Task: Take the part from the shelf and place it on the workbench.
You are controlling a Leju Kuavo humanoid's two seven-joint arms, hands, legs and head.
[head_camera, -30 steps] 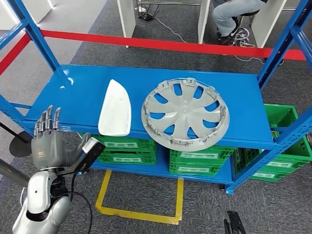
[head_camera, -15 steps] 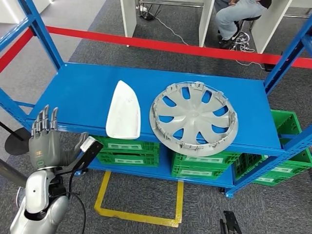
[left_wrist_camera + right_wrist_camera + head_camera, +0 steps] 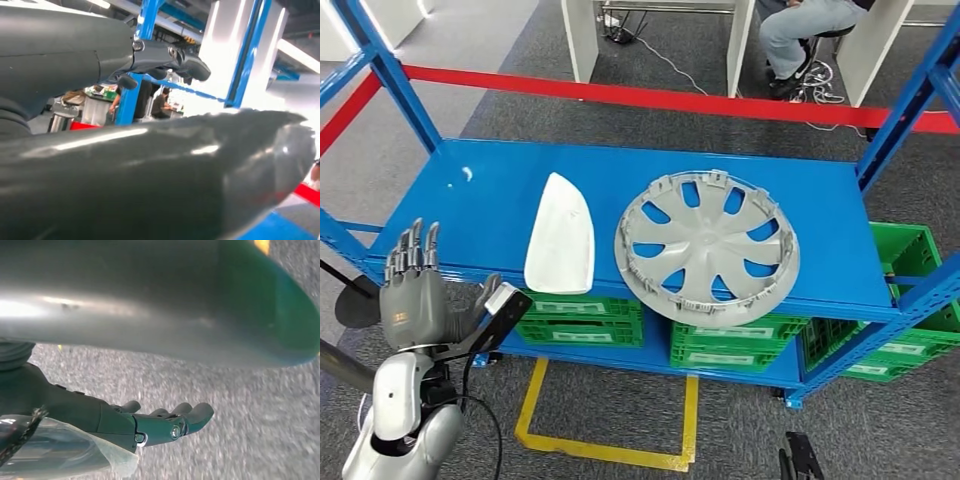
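Note:
On the blue shelf (image 3: pixel 486 190) lie a white shell-shaped part (image 3: pixel 560 248) and, to its right, a grey wheel cover (image 3: pixel 706 245) with its ribbed inside up. My left hand (image 3: pixel 414 295) is raised in front of the shelf's left front edge, below and left of the white part. Its fingers are straight and apart, and it holds nothing. The left wrist view has its thumb (image 3: pixel 151 175) and dark fingers (image 3: pixel 170 55) spread in the air. In the right wrist view my right hand (image 3: pixel 151 422) hangs over the grey carpet, fingers stretched out and empty.
Green crates (image 3: pixel 576 318) fill the level under the shelf. Blue uprights (image 3: pixel 388 70) stand at the shelf's corners. A yellow floor marking (image 3: pixel 607 445) lies in front. Behind the shelf runs a red barrier tape (image 3: pixel 660 95), and a person (image 3: pixel 803 25) sits beyond it.
The whole head picture has shifted a little, so the camera moved. My left hand keeps the same raised, spread pose. The parts on the shelf have not moved.

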